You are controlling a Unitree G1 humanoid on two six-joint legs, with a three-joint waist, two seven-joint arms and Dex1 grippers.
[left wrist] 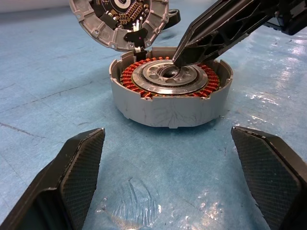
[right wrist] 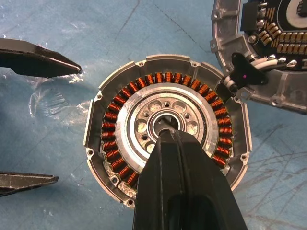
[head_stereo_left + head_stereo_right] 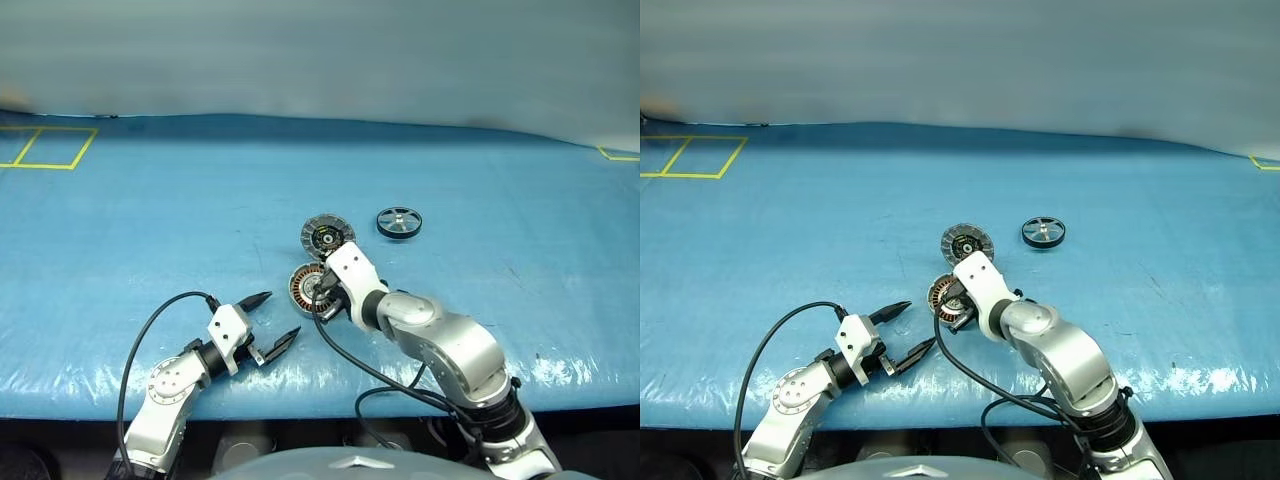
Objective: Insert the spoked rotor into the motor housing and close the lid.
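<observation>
So the motor housing (image 3: pixel 310 288) is sitting open near the middle of the frame on the blue surface (image 3: pixel 150 220), copper windings facing up, and it's being pinned down by the right hand (image 2: pixel 165 130), whose fingers are pressed fully together with nothing gripped, the tip being poked right into the central hub. Best guess is that the cup is being steadied or nudged into position that way rather than picked up, since nothing is being clamped. The lid (image 3: pixel 327 236) is lying flipped open just above the housing in the frame, touching it at the edge where the two are joined, so the opening is being left free for the part to go in. The spoked rotor (image 3: pixel 399 222) is being left untouched, up and to the right of the housing, well apart from both hands, so the insertion hasn't been started yet. The left hand (image 3: pixel 276 320) is being held wide open and empty at lower left of the housing, pointed at it with the cup lined up between the fingers but not touched, probably to brace it.
</observation>
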